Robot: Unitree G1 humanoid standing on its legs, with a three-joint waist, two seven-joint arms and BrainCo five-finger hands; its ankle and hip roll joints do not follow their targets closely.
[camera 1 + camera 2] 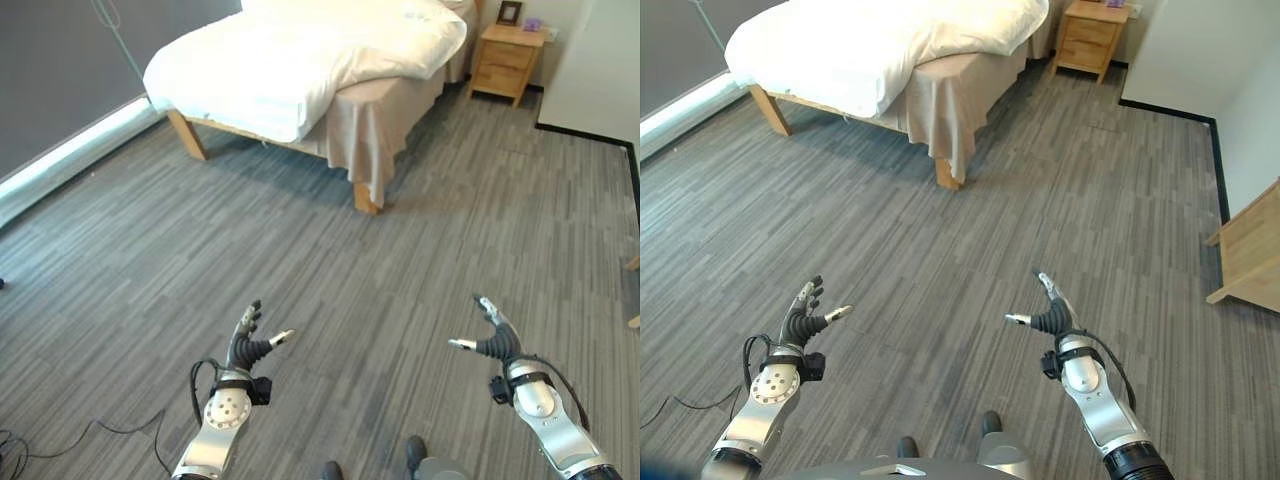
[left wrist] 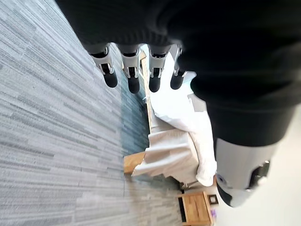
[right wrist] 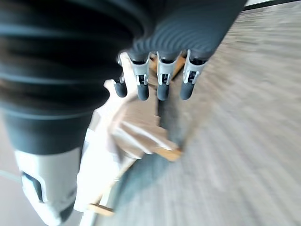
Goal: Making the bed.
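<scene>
The left hand (image 1: 243, 352) is held out over the grey striped carpet (image 1: 330, 280), its fingers (image 2: 133, 75) straight and spread, the thumb set apart to the side, holding nothing. The right hand (image 1: 494, 342) is raised the same way on the other side, its fingers (image 3: 162, 80) also straight and loose, thumb apart, with nothing between them. The two hands are well apart from one another, palms turned roughly toward each other.

The bed (image 1: 300, 70) stands well beyond the fingertips of both hands, with open carpet between; neither hand touches it. It lies mostly ahead of the left hand's fingers and off to the inner side of the right hand's. A white duvet (image 1: 330, 50) covers the top, rumpled, and hangs over the near edge on the left part of the bed. At the corner nearest the hands a beige sheet (image 1: 372, 125) shows below the duvet and drapes down to just above the floor, beside a light wooden bed leg (image 1: 366, 200); another wooden leg (image 1: 187, 135) shows at the far left corner.

Past the bed, farther from the fingers, a wooden nightstand (image 1: 508, 62) stands by the wall with a small picture frame (image 1: 509, 13) on top. Off beyond the right hand's outer side, the corner of a light wooden piece of furniture (image 1: 1250, 250) shows.
</scene>
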